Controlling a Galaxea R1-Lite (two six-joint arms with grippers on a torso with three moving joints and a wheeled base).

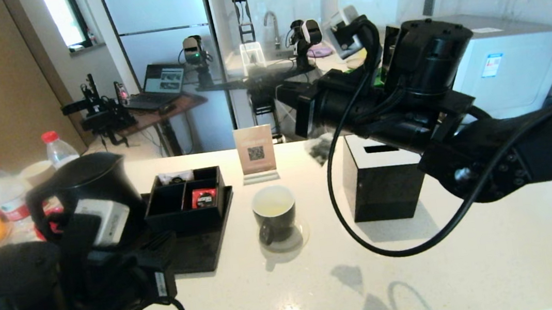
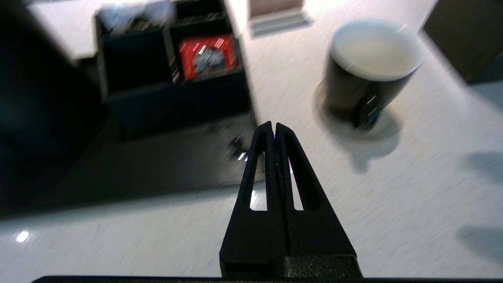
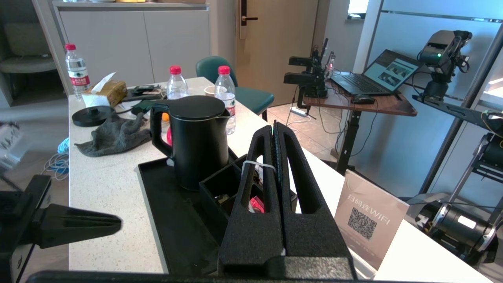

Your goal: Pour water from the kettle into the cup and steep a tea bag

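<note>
Pale yellowish water already fills the lower part of the cup, so the pouring looks done, and the kettle stands upright on the black tray at the left side of the counter, lid on. Steeping is what remains: a blurred grey-green tea bag hangs below the right gripper, up in the air and off to the right of the cup, not yet over it. That gripper's jaws are pressed together, with a thin white string running across 1 finger, so I judge it to be pinching the tea bag by its string. The left gripper hovers low over the counter near the tray's edge, jaws pressed together on nothing. Behind the tray's open floor, a black divided box holds a red packet in 1 compartment and something pale in another. Left to do, I judge: carry the bag over the cup and lower it into the water.
</note>
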